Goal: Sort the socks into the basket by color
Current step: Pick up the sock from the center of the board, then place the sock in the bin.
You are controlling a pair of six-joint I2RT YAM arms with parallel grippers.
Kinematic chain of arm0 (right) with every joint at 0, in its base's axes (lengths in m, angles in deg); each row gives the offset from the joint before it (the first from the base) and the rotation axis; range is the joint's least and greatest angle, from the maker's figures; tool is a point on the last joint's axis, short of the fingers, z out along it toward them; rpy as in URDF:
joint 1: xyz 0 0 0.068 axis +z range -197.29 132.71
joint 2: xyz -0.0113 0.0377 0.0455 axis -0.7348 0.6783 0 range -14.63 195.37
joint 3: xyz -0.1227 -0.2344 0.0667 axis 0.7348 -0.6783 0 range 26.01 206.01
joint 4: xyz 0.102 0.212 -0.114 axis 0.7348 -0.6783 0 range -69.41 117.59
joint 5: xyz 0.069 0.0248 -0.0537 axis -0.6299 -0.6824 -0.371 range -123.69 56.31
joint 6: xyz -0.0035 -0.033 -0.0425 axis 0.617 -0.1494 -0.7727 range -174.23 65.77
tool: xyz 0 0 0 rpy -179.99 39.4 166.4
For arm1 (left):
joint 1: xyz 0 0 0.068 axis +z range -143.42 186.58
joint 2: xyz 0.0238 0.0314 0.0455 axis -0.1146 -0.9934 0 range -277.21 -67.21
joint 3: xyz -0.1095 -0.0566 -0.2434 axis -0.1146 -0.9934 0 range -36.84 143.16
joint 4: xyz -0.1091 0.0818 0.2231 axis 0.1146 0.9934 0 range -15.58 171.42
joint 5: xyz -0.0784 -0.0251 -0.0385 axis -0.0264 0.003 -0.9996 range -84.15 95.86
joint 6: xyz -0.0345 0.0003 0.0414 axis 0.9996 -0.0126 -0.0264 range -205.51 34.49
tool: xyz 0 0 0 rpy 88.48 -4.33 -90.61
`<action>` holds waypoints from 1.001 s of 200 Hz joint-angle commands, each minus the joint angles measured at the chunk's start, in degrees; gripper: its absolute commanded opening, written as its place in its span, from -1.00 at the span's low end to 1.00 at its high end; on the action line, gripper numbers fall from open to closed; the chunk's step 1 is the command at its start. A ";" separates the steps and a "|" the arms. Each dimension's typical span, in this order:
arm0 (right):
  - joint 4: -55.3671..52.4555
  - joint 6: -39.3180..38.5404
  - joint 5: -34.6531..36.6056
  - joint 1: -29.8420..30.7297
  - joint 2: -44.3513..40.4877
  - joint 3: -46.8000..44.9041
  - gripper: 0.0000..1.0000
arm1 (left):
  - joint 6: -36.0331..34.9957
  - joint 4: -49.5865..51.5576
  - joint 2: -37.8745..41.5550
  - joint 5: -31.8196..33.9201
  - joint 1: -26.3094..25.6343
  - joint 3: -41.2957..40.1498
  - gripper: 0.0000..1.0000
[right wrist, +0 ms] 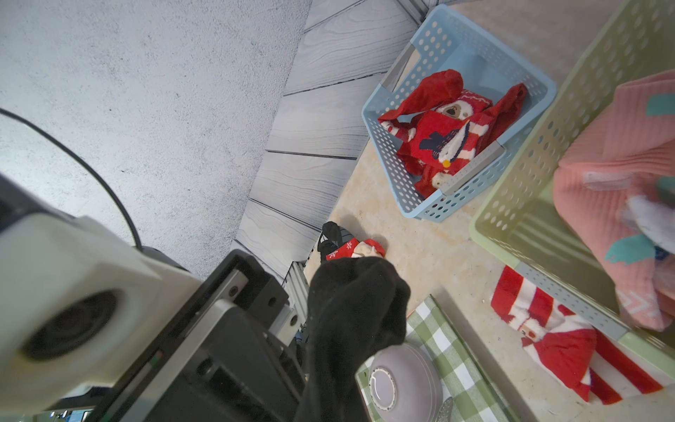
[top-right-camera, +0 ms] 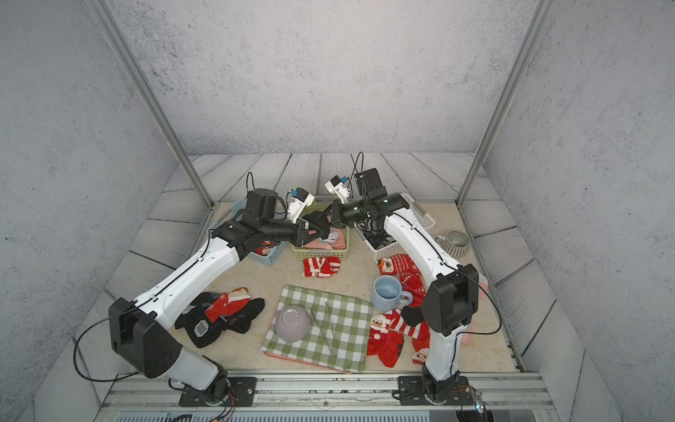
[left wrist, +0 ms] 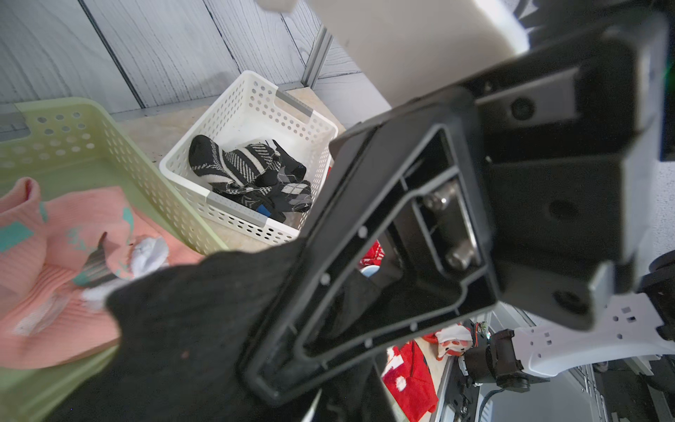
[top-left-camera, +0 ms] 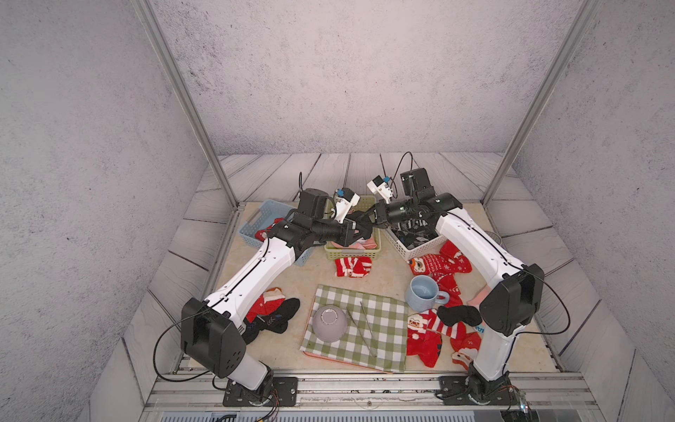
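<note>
Handover above the green basket (left wrist: 73, 120): the right fingers (left wrist: 339, 219) are clamped on the black sock (right wrist: 350, 310). The left fingers are still nearly shut on it; I cannot tell whether they are starting to open. Next, probably, the left lets go and the right carries the sock toward 3 o'clock, to the white basket (left wrist: 252, 109).

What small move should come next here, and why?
Probably, once the left gripper is clear, swing the right gripper toward the white basket: it is shut on the black sock above the green basket of pink socks, and the white one holds black striped socks.
</note>
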 commanded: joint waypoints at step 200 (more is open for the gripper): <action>-6.15 -12.05 44.75 -19.15 18.53 8.98 -0.90 | 11.52 20.50 15.17 22.80 10.61 -14.39 0.19</action>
